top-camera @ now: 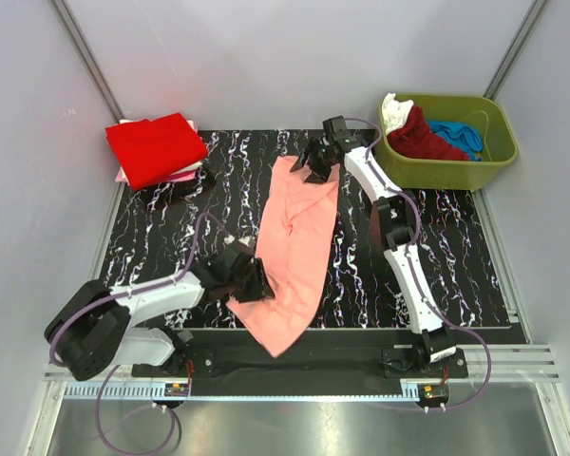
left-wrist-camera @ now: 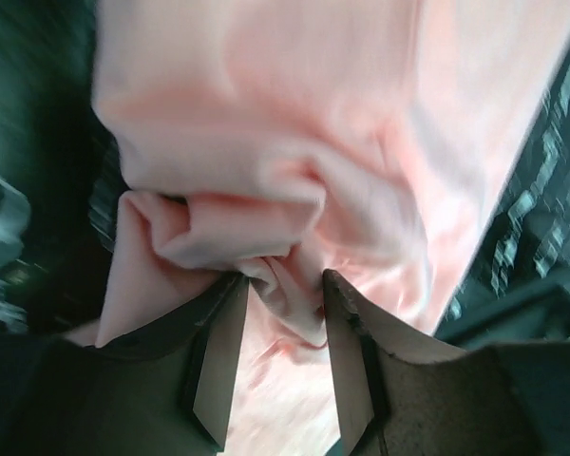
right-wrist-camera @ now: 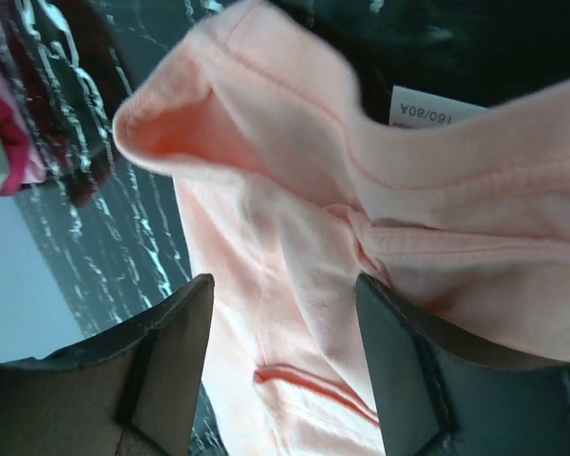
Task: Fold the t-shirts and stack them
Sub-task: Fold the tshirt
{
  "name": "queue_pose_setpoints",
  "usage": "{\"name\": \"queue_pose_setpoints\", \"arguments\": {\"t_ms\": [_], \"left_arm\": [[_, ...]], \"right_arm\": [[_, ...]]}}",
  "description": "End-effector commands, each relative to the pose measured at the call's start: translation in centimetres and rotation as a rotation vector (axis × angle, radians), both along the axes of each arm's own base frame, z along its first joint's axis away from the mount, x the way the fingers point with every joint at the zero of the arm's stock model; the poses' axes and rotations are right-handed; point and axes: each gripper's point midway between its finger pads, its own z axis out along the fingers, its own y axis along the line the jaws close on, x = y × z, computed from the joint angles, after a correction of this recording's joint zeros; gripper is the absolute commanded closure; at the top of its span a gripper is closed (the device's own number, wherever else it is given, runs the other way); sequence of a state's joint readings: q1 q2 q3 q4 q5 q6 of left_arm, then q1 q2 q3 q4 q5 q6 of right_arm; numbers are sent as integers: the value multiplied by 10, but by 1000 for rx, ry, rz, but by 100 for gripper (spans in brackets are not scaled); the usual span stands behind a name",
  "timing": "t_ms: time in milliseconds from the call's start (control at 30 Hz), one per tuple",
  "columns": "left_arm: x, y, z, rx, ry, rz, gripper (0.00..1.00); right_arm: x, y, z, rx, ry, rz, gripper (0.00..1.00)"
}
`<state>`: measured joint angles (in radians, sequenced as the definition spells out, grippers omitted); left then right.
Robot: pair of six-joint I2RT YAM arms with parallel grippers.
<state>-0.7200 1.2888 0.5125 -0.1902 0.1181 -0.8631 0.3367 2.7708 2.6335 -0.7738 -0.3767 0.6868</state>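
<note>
A salmon-pink garment (top-camera: 299, 228) lies as a long strip down the middle of the black marbled mat (top-camera: 171, 228), its lower end over the mat's near edge. My left gripper (top-camera: 256, 283) sits at the garment's left edge. In the left wrist view the gripper (left-wrist-camera: 283, 277) pinches a bunched fold of the garment (left-wrist-camera: 294, 123) between its tips. My right gripper (top-camera: 313, 166) is at the garment's far end. In the right wrist view the gripper (right-wrist-camera: 285, 280) stands wide open over the cloth (right-wrist-camera: 294, 190) near its white label (right-wrist-camera: 437, 109).
A folded bright red t-shirt (top-camera: 154, 147) lies on a pale pink one (top-camera: 185, 175) at the mat's far left corner. An olive-green tub (top-camera: 437, 171) at the far right holds dark red (top-camera: 427, 138), blue (top-camera: 461, 133) and white (top-camera: 395, 112) shirts.
</note>
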Motion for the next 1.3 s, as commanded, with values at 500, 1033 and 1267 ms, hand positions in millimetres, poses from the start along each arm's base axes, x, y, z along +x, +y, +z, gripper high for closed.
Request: {"name": "queue_pose_setpoints", "arguments": {"t_ms": [500,1033,1267], "left_arm": [[-106,-64,129,-345,67,-60,52],[-58,14,148,14,-245,103,9],[-56,47,113,149,-245,166,1]], "right_arm": [[112,40,29,362,-396,-276,26],[48,28,343,485,-905,-67,0],[-106,-45,328,178,-714,-141,0]]}}
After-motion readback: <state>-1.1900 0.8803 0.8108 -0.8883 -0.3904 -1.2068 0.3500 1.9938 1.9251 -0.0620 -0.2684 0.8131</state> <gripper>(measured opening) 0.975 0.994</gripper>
